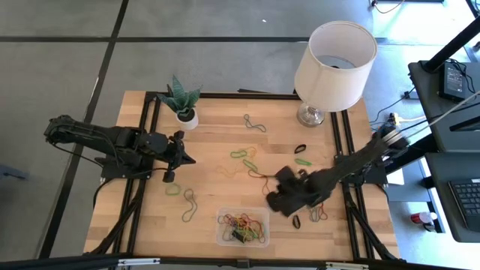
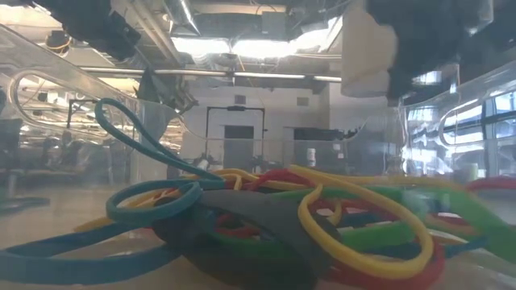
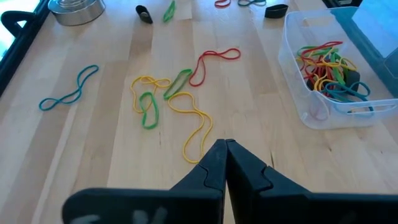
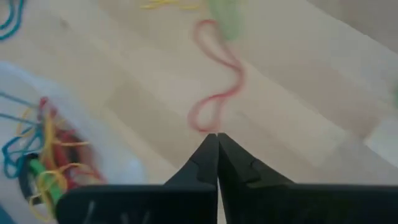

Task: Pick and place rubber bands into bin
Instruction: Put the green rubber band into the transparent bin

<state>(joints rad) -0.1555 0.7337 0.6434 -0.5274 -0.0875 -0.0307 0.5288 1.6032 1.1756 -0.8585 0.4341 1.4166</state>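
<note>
Though crowded across its middle, call the table (image 1: 225, 135) sparse otherwise: one lamp (image 1: 335, 56) at a far corner, one clear bin (image 1: 219, 225) by the opposite edge, holding a tangle beyond counting. Two tools, both pressed shut: left tool (image 3: 225, 144) idle toward the left edge, right tool (image 4: 217, 135) raised above the table, its tips in line with the end of a red rubber band (image 4: 238, 78) beside the bin; caught or merely lying below, cannot tell. Roughly a dozen loose rubber bands (image 1: 241, 154). Likely light, limp, stretchy: pinch one strand flat against the wood.
</note>
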